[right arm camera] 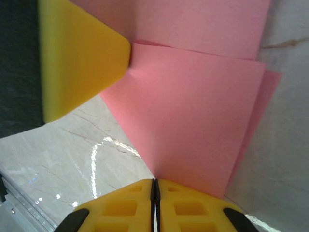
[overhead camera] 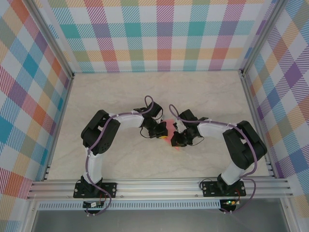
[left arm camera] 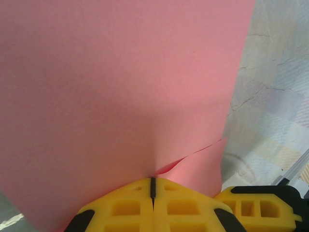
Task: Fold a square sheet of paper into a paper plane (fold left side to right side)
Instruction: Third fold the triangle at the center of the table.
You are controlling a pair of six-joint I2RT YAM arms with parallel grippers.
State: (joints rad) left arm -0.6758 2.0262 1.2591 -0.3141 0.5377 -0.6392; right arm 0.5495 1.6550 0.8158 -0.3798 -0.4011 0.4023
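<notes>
A: Left gripper [left arm camera: 152, 186]?
B: Fingers pressed together, pinching the square sheet of paper [left arm camera: 120, 87] at its edge.
A: Right gripper [right arm camera: 154, 186]?
B: Slightly open at the sheet's near edge. Paper sits between both, over mid-table [overhead camera: 193, 92].

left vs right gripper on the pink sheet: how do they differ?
1. The left gripper pinches the sheet of paper partway along an edge, with paper spreading to both sides. The right gripper is slightly open near a corner, where the paper narrows toward it.
2. At the left gripper the paper puckers and a second layer lifts away. At the right gripper the layers fan apart.
Shared: both have yellow fingers at the same sheet, close together.
</notes>
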